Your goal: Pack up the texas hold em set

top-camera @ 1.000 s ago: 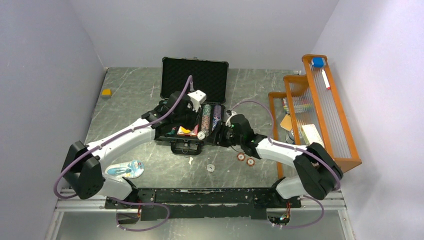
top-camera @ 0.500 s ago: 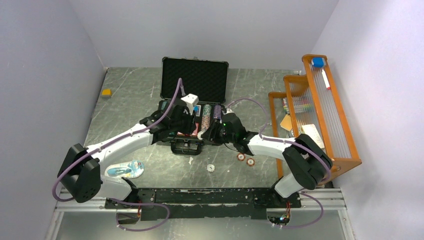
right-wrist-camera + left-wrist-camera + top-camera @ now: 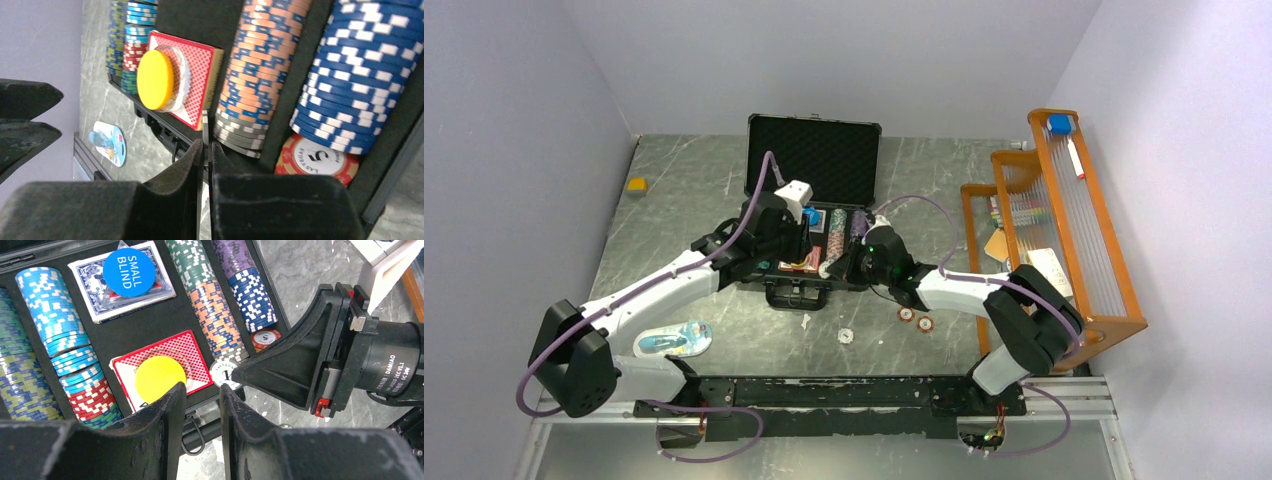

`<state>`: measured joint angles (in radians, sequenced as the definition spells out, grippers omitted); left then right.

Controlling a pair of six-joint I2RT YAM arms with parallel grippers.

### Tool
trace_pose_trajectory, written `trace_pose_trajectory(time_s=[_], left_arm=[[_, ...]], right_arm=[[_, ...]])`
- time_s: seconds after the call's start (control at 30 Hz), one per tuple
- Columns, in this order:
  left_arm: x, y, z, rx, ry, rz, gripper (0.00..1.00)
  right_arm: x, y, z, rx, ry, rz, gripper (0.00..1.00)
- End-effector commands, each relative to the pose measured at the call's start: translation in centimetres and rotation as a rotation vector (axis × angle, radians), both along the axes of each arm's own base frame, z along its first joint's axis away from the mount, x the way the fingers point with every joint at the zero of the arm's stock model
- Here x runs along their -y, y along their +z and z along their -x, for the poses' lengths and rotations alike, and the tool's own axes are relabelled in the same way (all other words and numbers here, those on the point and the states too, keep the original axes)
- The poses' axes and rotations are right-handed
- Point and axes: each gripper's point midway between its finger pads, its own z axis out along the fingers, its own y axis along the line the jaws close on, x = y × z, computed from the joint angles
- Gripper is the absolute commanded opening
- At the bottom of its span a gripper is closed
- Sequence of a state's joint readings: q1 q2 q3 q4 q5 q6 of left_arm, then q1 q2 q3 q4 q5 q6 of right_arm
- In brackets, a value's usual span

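High overview; wrist close-ups sharing briefcase (image 3: 812, 160)

Bright even light, soft shadows, sharp

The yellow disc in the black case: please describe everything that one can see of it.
The yellow disc is round and flat, with a plain yellow face and no print. In the right wrist view a thick clear layer, like plastic, shows under that face. It lies flat on the red card deck, in the near middle compartment of the open black case. Only the deck touches it.
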<state>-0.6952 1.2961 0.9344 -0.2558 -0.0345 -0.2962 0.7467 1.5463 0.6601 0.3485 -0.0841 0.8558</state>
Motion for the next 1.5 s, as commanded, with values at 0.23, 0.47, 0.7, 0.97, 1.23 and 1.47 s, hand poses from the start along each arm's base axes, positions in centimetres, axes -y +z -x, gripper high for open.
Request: trace_pose_trajectory(time_s=[0.23, 0.47, 0.7, 0.97, 1.23, 1.47], left_arm=[[-2.7, 5.5, -1.3, 0.087, 0.136, 0.049, 0.37], [-5.5, 9.7, -1.4, 0.173, 0.234, 0.068, 0.39], [-6.9, 11.8, -0.6, 0.245, 0.236, 0.072, 0.42], [-7.2, 11.7, -0.3, 0.266, 0.226, 0.059, 0.42], [-7.3, 11.6, -0.1, 0.274, 0.223, 0.06, 0.42], [-7.2, 11.3, -0.3, 0.265, 0.225, 0.053, 0.41]], right_arm=[[0.0, 5.6, -0.8, 0.348, 0.155, 0.056, 0.0], [-0.6, 6.0, 0.4, 0.601, 0.513, 0.249, 0.0], [0.0, 4.9, 1.5, 0.762, 0.716, 0.364, 0.0], [0.4, 3.5, 1.7, 0.776, 0.807, 0.44, 0.0], [1.4, 2.8, -0.2, 0.787, 0.767, 0.566, 0.0], [1.3, 2.5, -0.6, 0.841, 0.801, 0.624, 0.06]])
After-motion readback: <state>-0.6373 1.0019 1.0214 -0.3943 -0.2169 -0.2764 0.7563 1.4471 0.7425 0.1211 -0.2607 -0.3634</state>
